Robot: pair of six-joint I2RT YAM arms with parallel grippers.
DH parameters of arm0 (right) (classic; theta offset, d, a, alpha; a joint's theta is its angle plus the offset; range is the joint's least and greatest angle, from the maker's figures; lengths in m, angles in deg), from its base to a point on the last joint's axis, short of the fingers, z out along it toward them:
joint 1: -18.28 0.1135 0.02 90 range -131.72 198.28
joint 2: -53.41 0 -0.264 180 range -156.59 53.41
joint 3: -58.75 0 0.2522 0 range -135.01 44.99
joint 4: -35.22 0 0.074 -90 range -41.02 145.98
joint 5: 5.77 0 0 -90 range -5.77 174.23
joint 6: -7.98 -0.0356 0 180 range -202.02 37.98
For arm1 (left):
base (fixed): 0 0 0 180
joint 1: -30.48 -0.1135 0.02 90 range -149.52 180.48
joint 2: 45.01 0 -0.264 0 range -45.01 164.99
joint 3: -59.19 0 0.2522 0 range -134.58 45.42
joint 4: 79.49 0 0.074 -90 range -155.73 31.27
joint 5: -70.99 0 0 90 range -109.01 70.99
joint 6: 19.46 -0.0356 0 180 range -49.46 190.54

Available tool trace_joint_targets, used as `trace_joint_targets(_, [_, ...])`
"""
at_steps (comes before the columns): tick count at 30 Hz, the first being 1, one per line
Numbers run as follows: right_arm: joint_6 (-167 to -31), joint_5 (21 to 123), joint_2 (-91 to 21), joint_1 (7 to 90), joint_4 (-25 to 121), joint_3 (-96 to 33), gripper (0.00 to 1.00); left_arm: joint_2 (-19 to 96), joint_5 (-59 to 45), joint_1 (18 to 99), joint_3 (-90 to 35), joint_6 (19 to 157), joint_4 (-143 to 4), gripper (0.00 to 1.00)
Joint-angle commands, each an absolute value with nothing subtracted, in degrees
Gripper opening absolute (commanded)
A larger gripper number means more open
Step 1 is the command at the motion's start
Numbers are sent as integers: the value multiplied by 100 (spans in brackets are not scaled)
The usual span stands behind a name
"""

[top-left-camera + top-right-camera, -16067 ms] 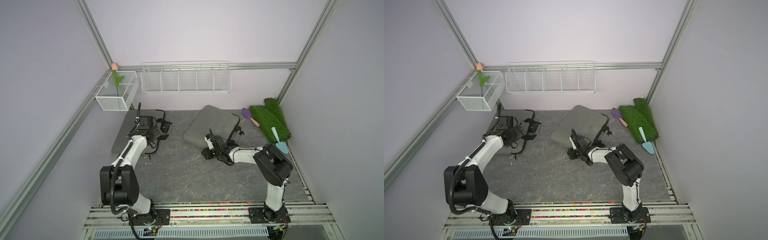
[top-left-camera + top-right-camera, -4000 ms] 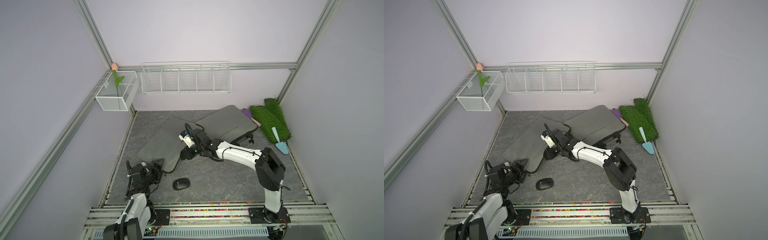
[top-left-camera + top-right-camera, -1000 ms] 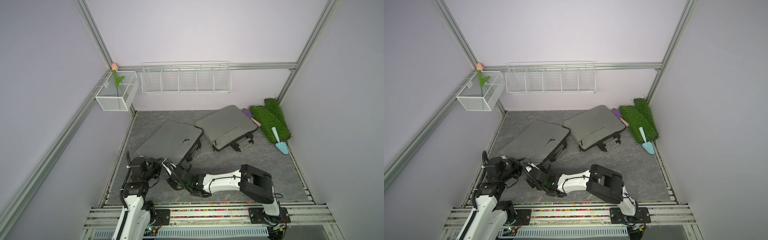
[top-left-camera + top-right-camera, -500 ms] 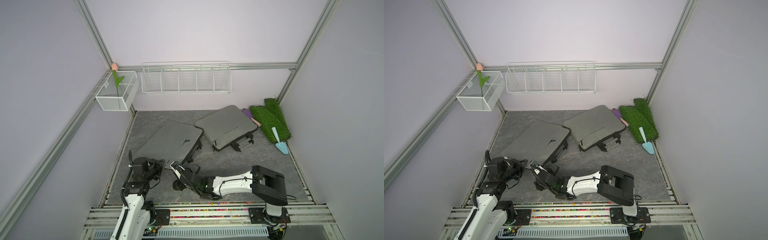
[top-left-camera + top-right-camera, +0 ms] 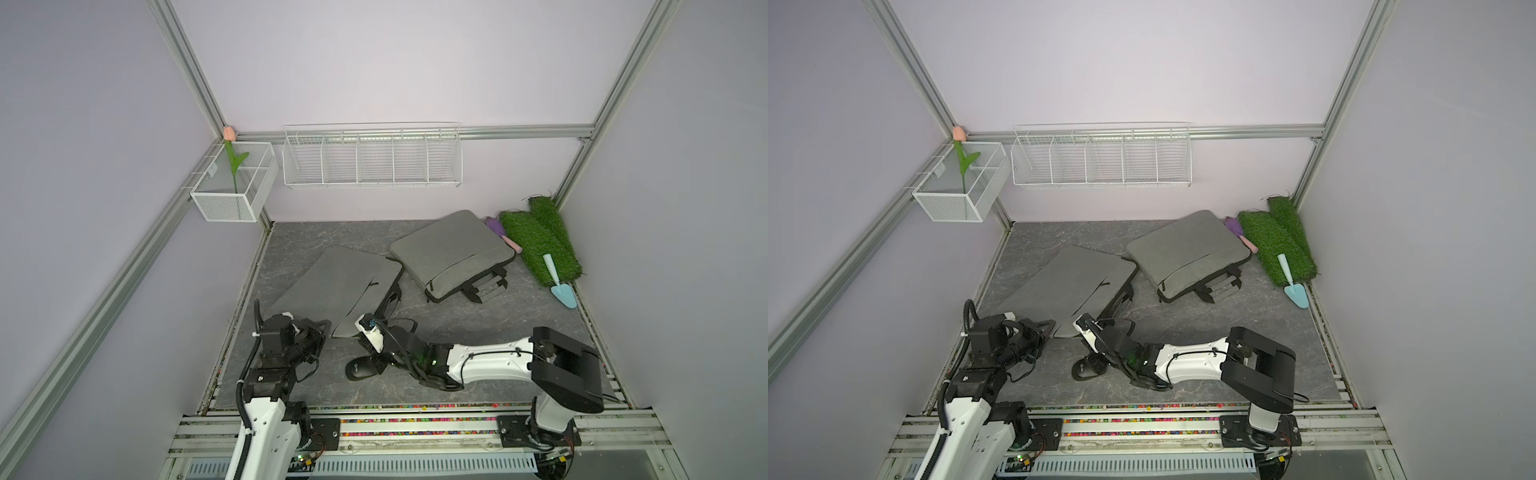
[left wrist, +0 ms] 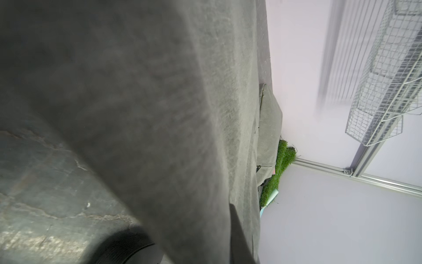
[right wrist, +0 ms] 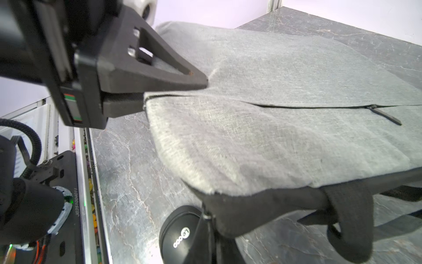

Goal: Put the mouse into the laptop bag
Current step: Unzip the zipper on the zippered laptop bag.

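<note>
Grey cloth is pinched in the left tool, which is closed tight on the near corner of the laptop bag. The black mouse is not in the bag yet. It lies on the tabletop just in front of the bag, beside the black strap. The right tool is closed right next to the mouse, but I cannot tell if it holds anything. The smooth, round mouse could slide away if bumped. The strap could catch on the tool. The cloth could slip out of the pinch, and then the bag's mouth would flop shut.
</note>
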State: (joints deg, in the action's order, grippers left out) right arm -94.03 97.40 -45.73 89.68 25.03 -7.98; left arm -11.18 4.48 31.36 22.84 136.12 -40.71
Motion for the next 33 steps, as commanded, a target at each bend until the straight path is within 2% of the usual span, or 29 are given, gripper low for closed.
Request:
trace_joint_targets(1, [-9186, 9840, -4319, 8688, 3171, -578, 6, -862, 171, 2986, 1953, 13311, -4601, 0])
trace_joint_targets(11, [-9946, 7661, -5246, 9001, 4959, -2660, 6, -1077, -143, 2986, 2187, 13337, -4955, 0])
trace_joint_targets(14, [-9936, 7738, -5180, 8931, 5329, -2662, 6, -1151, -349, 2986, 2150, 13062, -4767, 0])
trace_joint_targets(19, [-9960, 7982, -4656, 8663, 5350, -1942, 6, -1154, -724, 2986, 2016, 12769, -4465, 0])
trace_joint_targets(27, [-9159, 8966, -4542, 8378, 5258, -1594, 6, -749, -423, 2944, 1849, 12607, -4561, 0])
trace_joint_targets(33, [-8947, 8410, -4813, 8410, 5228, -2022, 6, -805, -212, 2942, 1818, 12634, -4537, 0])
